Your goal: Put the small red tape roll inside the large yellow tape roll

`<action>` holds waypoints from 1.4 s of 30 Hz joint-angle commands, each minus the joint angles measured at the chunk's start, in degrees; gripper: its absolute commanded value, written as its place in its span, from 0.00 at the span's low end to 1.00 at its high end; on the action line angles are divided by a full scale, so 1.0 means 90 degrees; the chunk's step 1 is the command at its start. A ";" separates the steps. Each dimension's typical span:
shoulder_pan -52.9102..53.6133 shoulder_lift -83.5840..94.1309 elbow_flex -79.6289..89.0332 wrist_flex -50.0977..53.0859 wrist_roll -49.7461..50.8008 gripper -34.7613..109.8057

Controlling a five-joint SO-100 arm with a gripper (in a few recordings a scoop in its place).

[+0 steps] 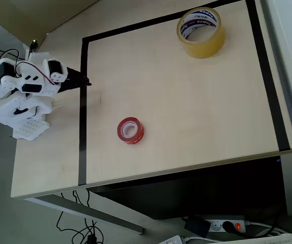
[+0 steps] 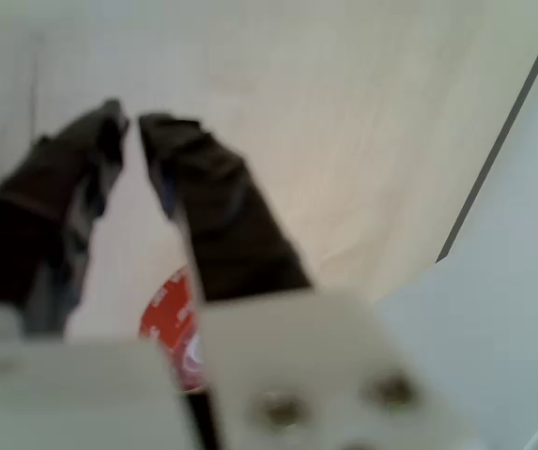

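Lying right of gripper, apart: small red tape roll; fingertips nearly closed, empty

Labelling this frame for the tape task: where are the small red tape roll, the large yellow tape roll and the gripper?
small red tape roll (image 1: 130, 130), overhead view, top face.
large yellow tape roll (image 1: 205, 47), overhead view, outer wall.
gripper (image 2: 129, 122), wrist view, between the fingertips.
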 commanded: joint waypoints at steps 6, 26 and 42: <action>0.2969 -0.0049 -0.0420 0.0479 -0.0068 0.24; 0.4326 -0.6113 -0.5791 0.0020 -0.1221 0.35; 0.4141 -1.0615 -0.8281 -0.1201 -0.1475 0.37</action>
